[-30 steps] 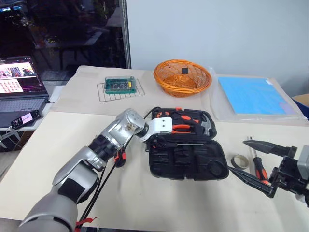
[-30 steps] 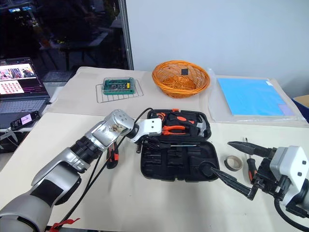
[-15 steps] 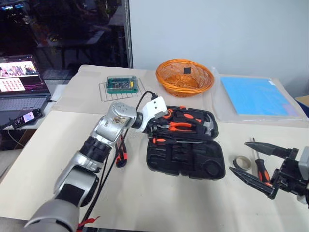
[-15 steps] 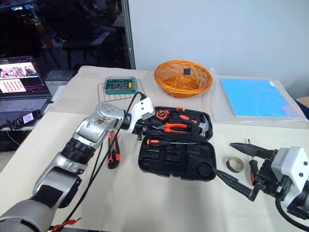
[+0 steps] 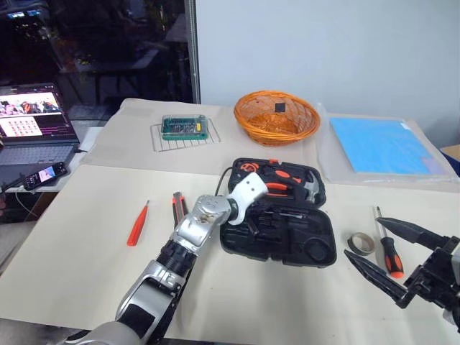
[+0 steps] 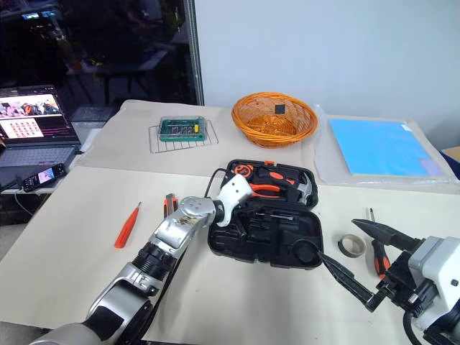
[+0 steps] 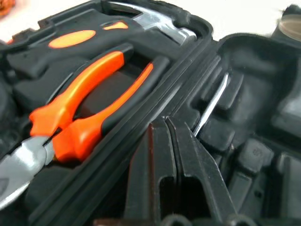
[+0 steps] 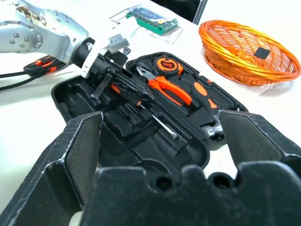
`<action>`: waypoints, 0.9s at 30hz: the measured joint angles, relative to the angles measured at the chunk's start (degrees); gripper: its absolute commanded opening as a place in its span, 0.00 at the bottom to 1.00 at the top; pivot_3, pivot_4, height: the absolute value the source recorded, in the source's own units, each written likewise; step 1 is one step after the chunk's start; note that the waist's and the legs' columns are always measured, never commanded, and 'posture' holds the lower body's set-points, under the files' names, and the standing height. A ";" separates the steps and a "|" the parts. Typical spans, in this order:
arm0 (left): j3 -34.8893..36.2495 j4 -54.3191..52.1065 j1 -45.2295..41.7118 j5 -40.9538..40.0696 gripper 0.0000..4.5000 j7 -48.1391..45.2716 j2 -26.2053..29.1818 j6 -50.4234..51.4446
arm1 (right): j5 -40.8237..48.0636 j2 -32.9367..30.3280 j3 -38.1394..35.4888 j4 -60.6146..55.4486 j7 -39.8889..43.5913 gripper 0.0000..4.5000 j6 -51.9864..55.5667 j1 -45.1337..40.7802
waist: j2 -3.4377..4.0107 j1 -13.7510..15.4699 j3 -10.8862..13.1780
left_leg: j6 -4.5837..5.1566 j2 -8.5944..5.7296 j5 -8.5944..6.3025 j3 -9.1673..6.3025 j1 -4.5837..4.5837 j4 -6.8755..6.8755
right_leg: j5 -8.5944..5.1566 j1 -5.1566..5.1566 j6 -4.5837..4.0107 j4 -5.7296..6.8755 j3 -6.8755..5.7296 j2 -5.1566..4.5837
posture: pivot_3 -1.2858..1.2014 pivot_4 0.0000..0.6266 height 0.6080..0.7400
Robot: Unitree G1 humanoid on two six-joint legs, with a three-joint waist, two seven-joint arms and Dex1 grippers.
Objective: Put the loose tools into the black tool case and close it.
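The black tool case (image 5: 314,245) lies open at the table's middle, with pliers (image 7: 89,108) and a hammer (image 7: 155,23) in its far half. One screwdriver (image 8: 141,101) rests inside along the hinge. My left gripper (image 5: 246,215) is shut with nothing in it, its tips over the case's left part near that screwdriver's handle. A red screwdriver (image 5: 136,223) and the utility knife (image 5: 177,206) lie left of the case. The tape roll (image 5: 359,243) and an orange-and-black screwdriver (image 5: 389,254) lie to its right. My right gripper (image 6: 338,239) hovers open by the tape.
An orange wicker basket (image 5: 277,115) and a green box of bits (image 5: 184,127) on a wire rack stand at the back. A blue sheet (image 5: 382,146) lies back right. A laptop (image 5: 32,133) and a phone (image 5: 44,175) sit off the left edge.
My left arm swung right, uncovering the red screwdriver and utility knife; its fingers shut over the case. The screwdriver stays in the case. The right arm barely moved.
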 measured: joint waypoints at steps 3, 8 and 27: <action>-1.34 3.43 -0.14 2.30 0.02 0.68 -0.61 -3.82 | 0.05 -0.01 -0.49 -0.16 -1.65 1.00 1.12 0.69 | 0.02 0.24 -0.40 | -0.46 0.01 -0.35 -0.05 0.51 -0.03 | -0.04 0.36 0.02 -0.12 -0.06 -0.12 | 0.52 0.24 1.00; -0.04 7.76 0.63 2.93 0.02 2.31 -3.02 -10.75 | -0.02 -0.23 -0.92 0.70 -7.08 1.00 5.49 0.75 | 0.44 0.32 -0.93 | -0.40 0.01 -0.43 -0.18 0.62 -0.08 | -0.07 0.56 0.07 -0.31 0.03 -0.27 | 0.52 0.24 1.00; 11.73 -32.19 6.56 -32.50 1.00 -24.70 18.40 16.31 | -4.74 -14.61 11.64 23.03 -26.90 0.89 46.67 -21.54 | 1.02 -1.17 -0.67 | 0.28 -0.70 0.06 -0.65 -0.52 -0.22 | -0.31 -0.22 0.07 0.00 0.26 -0.08 | 0.52 0.24 1.00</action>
